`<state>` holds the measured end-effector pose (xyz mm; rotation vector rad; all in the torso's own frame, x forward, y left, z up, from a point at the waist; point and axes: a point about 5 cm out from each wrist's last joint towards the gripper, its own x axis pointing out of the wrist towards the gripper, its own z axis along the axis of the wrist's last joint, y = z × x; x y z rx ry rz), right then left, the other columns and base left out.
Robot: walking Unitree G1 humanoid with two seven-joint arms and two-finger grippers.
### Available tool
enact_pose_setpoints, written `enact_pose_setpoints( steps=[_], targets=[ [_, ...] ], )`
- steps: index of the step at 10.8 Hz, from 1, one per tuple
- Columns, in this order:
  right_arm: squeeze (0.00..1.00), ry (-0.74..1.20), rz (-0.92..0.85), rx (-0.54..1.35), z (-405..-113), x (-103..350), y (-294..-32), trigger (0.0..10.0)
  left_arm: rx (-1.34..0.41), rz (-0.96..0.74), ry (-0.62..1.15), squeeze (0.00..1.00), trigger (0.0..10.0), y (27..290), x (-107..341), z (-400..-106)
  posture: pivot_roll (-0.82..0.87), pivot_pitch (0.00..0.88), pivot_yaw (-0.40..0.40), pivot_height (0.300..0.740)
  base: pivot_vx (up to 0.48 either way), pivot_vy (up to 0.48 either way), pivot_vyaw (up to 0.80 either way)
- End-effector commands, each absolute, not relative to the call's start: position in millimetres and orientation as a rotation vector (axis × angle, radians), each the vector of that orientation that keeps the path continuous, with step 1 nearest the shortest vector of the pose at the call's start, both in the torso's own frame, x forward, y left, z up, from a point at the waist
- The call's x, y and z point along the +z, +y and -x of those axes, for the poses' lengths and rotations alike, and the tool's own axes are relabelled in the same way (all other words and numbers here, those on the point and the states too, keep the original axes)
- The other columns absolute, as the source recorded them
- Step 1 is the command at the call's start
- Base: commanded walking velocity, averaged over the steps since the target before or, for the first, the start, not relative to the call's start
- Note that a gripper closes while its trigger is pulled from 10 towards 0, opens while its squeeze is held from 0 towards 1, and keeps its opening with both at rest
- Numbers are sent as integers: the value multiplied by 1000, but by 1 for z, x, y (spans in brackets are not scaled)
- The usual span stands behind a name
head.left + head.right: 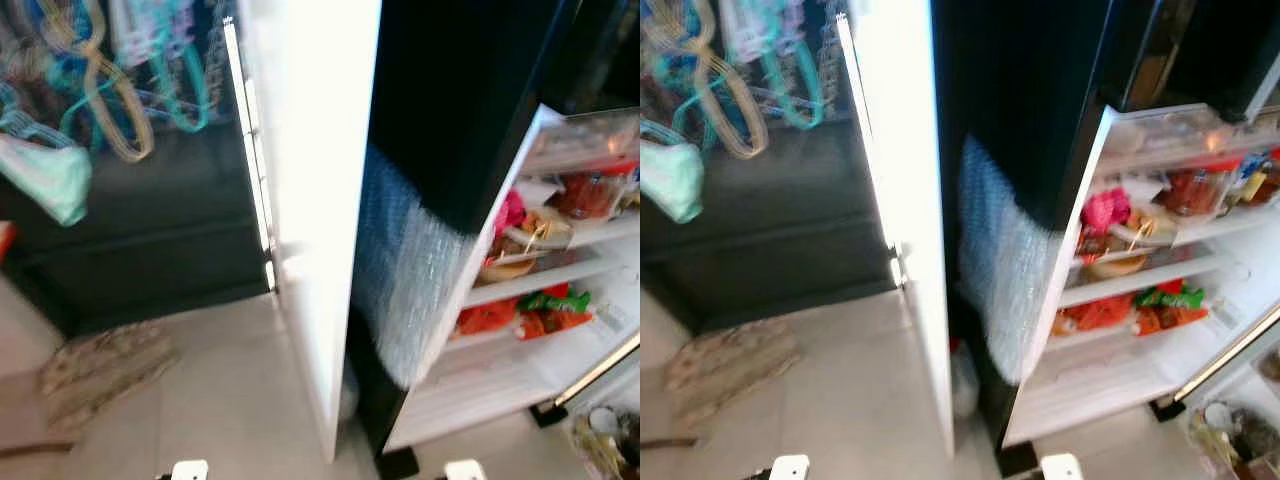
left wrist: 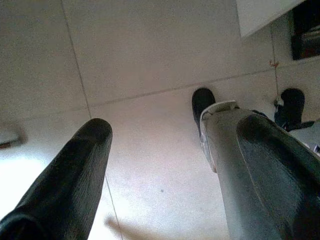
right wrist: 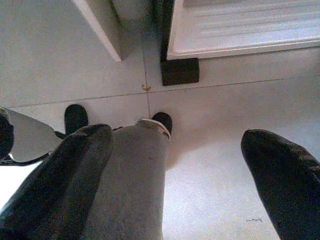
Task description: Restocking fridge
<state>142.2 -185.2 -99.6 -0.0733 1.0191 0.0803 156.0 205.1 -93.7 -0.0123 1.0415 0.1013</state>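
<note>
Fridge [image 1: 420,120], tall and black, stands straight ahead with its right door swung open. A separate panel to its left shows as a bright white slab edge-on, reaching down almost to the pale tiled floor [image 1: 220,400]. The right door [image 1: 560,290] hangs open to the right, the white shelves inside the fridge packed with food: a pink packet [image 1: 1102,210], a red-lidded jar [image 1: 1195,190], orange and green-and-red bags [image 1: 1160,305] lower down. Everything is blurred, and no label can be read.

Both arms hang low, pointing at the floor. The left gripper [image 2: 175,170] has its jaws spread wide apart with nothing between them; past them are the robot's grey leg and black feet. The right gripper [image 3: 190,185] is likewise spread and empty, above the tiles near the fridge's black foot [image 3: 180,71].

Left of the fridge sits a dark cabinet [image 1: 140,230], with tangled hangers [image 1: 110,80] above and a mat [image 1: 100,365] on the floor.
</note>
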Motion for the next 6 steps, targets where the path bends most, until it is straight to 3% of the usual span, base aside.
enact_pose_setpoints(
  steps=[1, 3, 6],
  targets=[
    [0, 1056, 66, 78, -134, -103, -183, 10000, 106, 12, 1065, 0, 10000, 206, -97, -149, -72, 0, 46, 740, -285, 0, 0],
    [0, 1055, 59, 69, -138, -102, -181, 10000, 107, 7, 1065, 0, 10000, 208, -96, -149, -72, 0, 46, 740, -142, 0, 0],
    [0, 1059, 60, 69, -145, -101, -176, 10000, 109, 3, 1063, 0, 10000, 208, -95, -151, -71, 0, 42, 740, 0, 0, -788]
  ],
)
